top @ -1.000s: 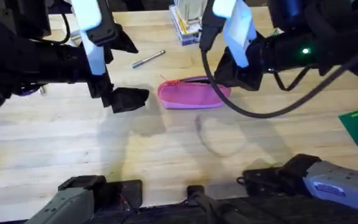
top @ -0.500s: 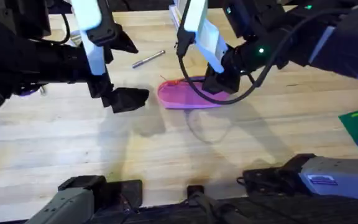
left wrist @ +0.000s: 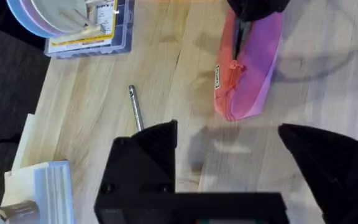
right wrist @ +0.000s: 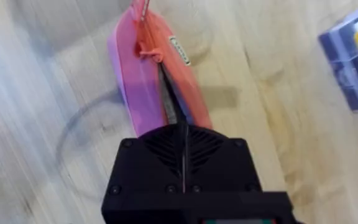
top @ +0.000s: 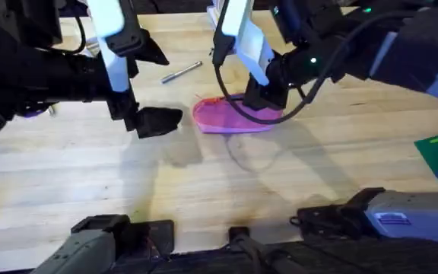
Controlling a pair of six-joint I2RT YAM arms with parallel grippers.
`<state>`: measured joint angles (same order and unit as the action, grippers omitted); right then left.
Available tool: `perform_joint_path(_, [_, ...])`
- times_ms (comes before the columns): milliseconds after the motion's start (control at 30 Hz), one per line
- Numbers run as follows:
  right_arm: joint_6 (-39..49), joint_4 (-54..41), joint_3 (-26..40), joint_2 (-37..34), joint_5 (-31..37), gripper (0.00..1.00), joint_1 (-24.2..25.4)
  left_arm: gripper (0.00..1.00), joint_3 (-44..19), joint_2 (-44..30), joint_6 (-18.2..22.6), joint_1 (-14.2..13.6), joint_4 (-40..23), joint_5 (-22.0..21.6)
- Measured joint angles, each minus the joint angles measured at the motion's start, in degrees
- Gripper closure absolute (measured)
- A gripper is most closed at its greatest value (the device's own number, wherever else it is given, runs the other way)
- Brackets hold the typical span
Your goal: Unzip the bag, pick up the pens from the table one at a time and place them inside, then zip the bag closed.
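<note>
Wooden table (top: 90,175) carries the pink bag (top: 226,116), partly unzipped, with one pen (top: 182,71) just beyond it. My right gripper (right wrist: 184,140) is pressed together over the opening; my left gripper (left wrist: 229,149) hangs wide, empty. Pushing down could drag the bag.

Left gripper (top: 154,120) left of centre in overhead, fingers (left wrist: 148,149) spread wide, hovering. Right arm reaches in from upper right; right gripper (top: 258,97) pointing down at upper centre, fingers pressed together.
</note>
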<state>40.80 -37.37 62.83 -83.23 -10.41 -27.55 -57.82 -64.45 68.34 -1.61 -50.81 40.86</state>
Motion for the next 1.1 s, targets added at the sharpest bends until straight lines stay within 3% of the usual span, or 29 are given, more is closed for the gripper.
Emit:
perform_joint_path(333, [0.00, -0.12, 0.02, -6.15, -0.32, 0.971, 0.00, 0.007, 0.00, 0.00, 0.00, 0.00, 0.00, 0.00])
perform_joint_path(567, [-0.09, -0.08, 0.02, -6.83, -0.34, 0.961, 0.00, 0.007, 0.00, 0.00, 0.00, 0.00, 0.00, 0.00])
perform_joint_path(767, [0.00, -0.53, 0.02, -6.83, -0.35, 0.113, 0.09, 0.007, 0.00, 0.00, 0.00, 0.00, 0.00, 0.00])
perform_joint_path(800, [0.19, -0.63, 0.02, -6.83, -0.35, 0.033, 0.09, 0.007, 0.00, 0.02, 0.00, 0.00, 0.00, 0.00])
perform_joint_path(1100, [0.15, -0.76, 0.02, -6.80, -0.35, 0.005, 0.09, 0.007, 0.00, 0.00, 0.00, 0.00, -0.02, 0.00])
